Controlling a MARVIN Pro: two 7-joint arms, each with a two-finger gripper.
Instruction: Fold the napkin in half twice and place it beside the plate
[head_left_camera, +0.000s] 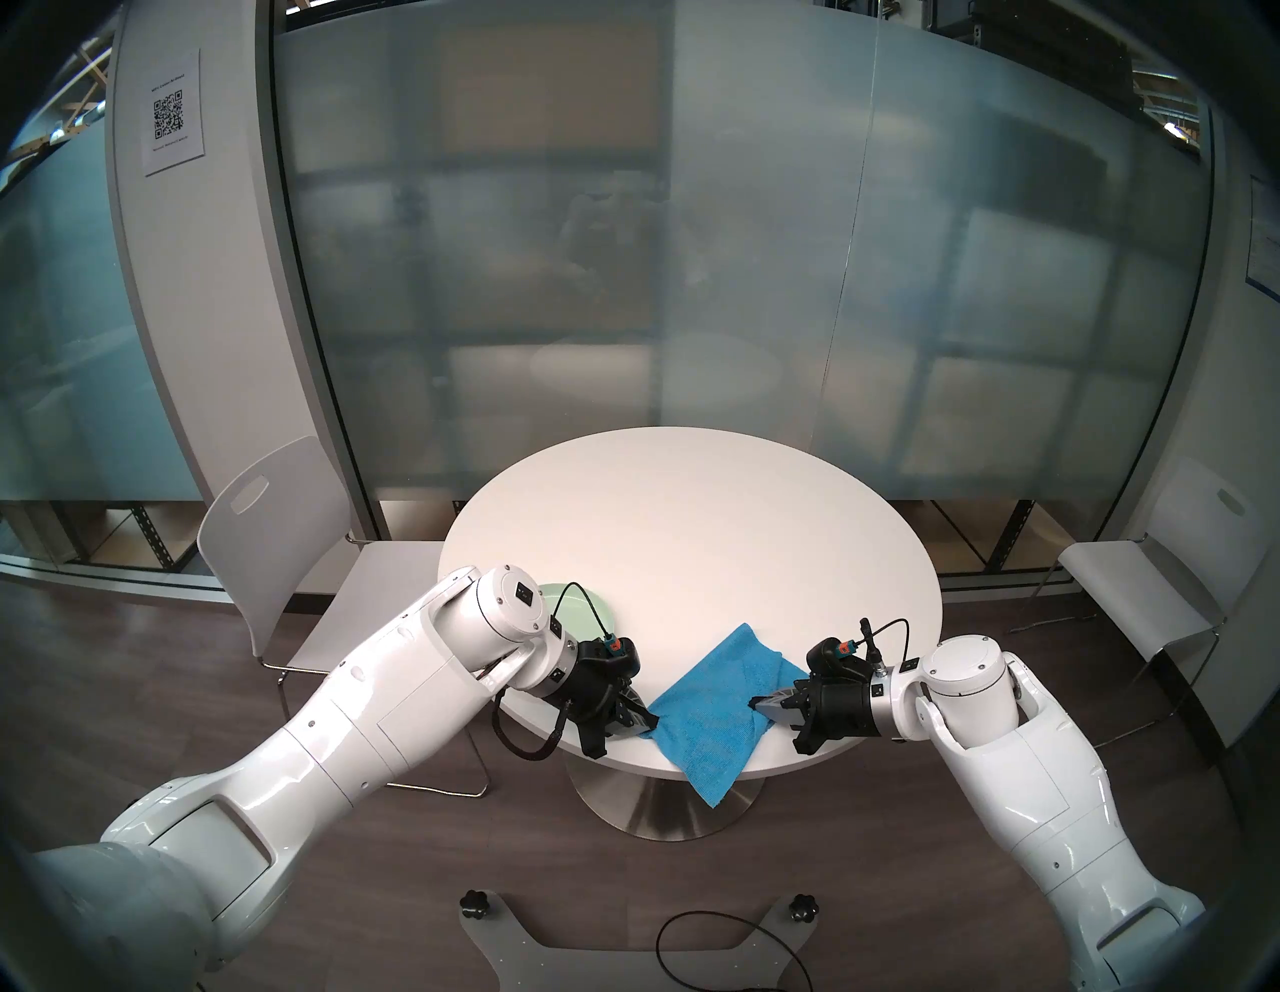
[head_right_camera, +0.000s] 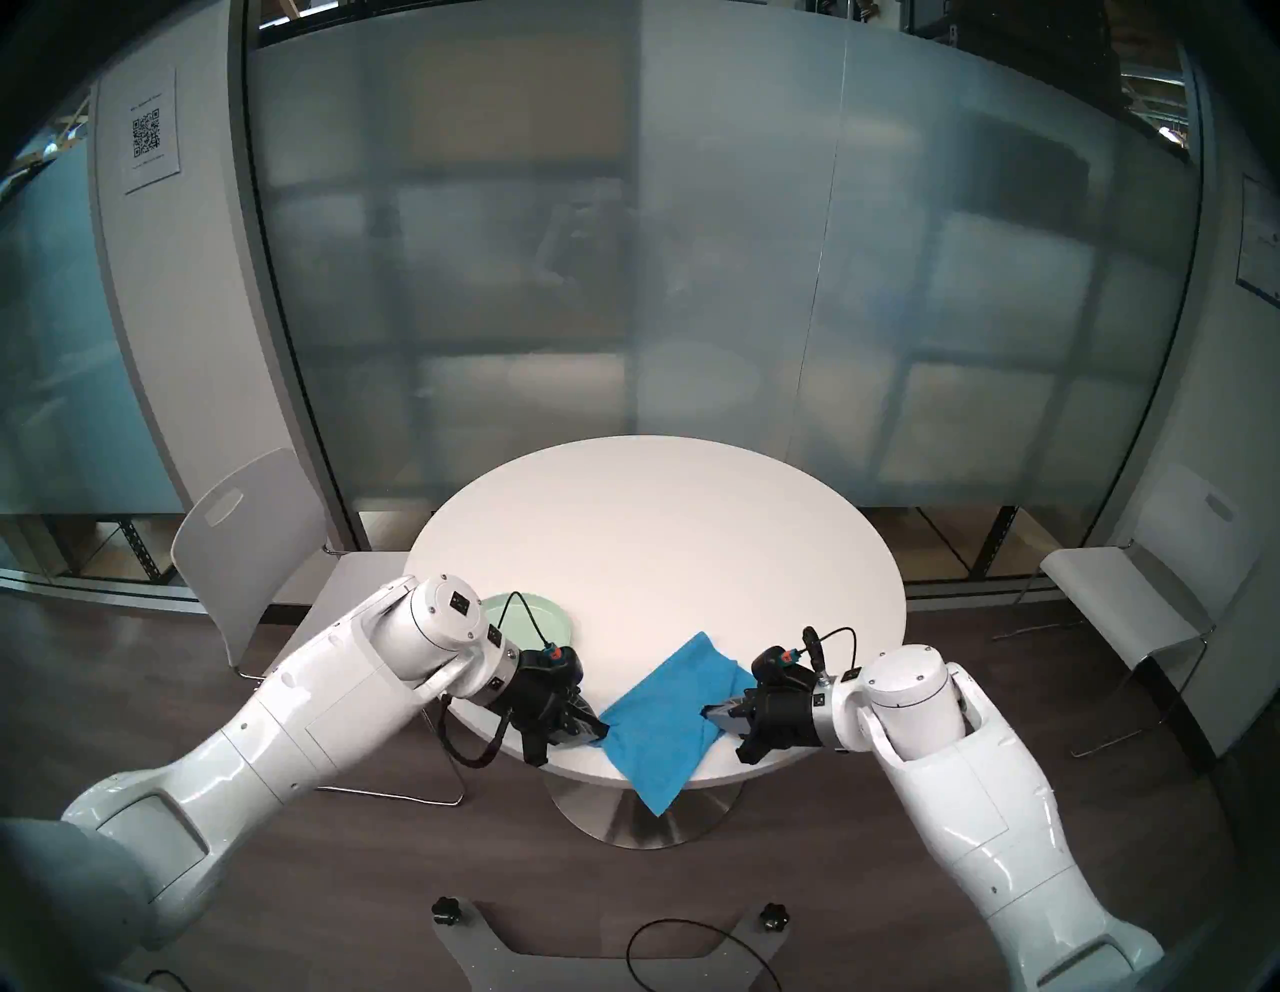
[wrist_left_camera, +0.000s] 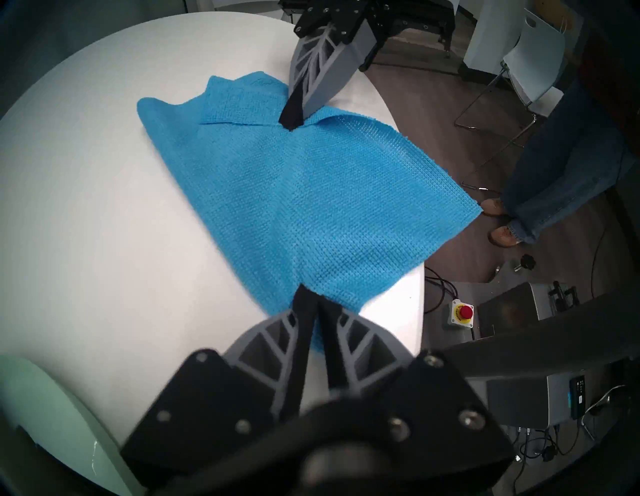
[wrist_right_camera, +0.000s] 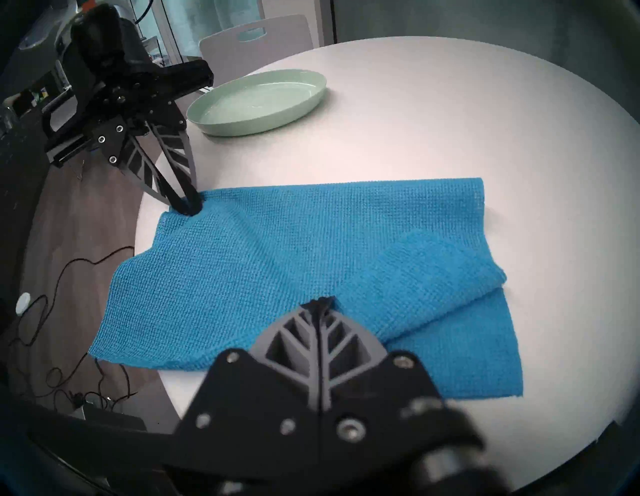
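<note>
The bright blue napkin (head_left_camera: 713, 700) lies on the near part of the round white table (head_left_camera: 692, 526), one corner hanging over the near edge, a flap folded over at its right side (wrist_right_camera: 433, 273). My left gripper (head_left_camera: 647, 724) is shut on the napkin's left edge (wrist_left_camera: 308, 298). My right gripper (head_left_camera: 756, 705) is shut on the napkin's right edge (wrist_right_camera: 320, 301). The pale mint-green plate (head_left_camera: 578, 606) sits on the table's left side, partly hidden behind my left wrist; it shows whole in the right wrist view (wrist_right_camera: 258, 102).
A white chair (head_left_camera: 277, 547) stands left of the table and another (head_left_camera: 1136, 589) at the right. A person's legs (wrist_left_camera: 554, 166) stand near the table. A red stop button (wrist_left_camera: 462, 311) sits on the robot's grey base, and cables lie on the floor.
</note>
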